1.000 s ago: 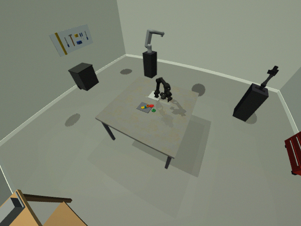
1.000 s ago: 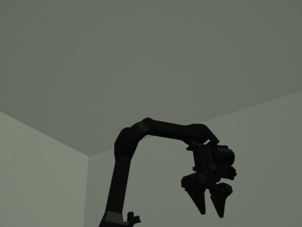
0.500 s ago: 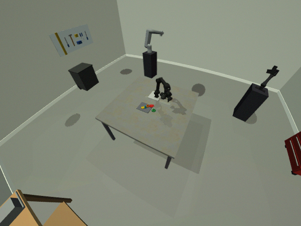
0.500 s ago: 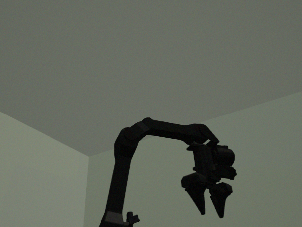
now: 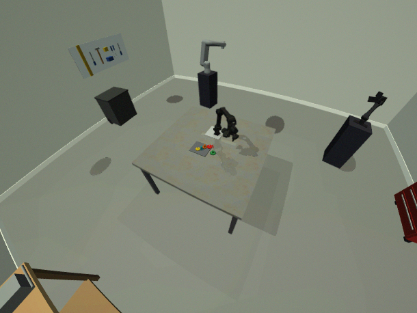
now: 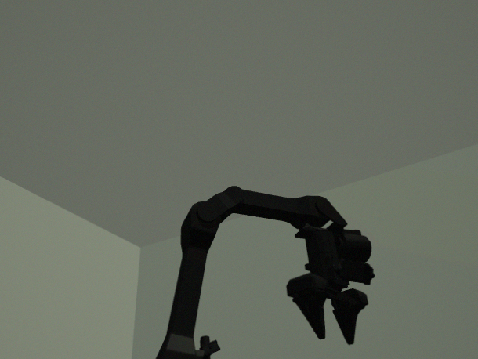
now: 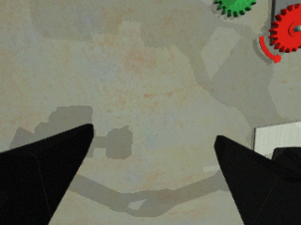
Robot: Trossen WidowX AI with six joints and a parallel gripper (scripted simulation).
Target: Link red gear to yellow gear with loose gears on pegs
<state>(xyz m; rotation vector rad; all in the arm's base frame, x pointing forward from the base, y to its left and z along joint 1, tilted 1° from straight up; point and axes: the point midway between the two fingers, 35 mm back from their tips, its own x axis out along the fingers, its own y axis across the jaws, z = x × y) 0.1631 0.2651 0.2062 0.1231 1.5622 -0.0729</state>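
Clearly, the green gear [image 5: 212,152] [image 7: 235,5] lies beyond the wide-spread, unladen jaws [image 5: 234,139] [image 6: 336,341], well apart from them.

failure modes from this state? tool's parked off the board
- The orange and teal gears between the red gear and yellow gear look too small from above to confirm seating; one riding high might not mesh.
- The green gear lies close to the red one; a returning open tool might clip either.
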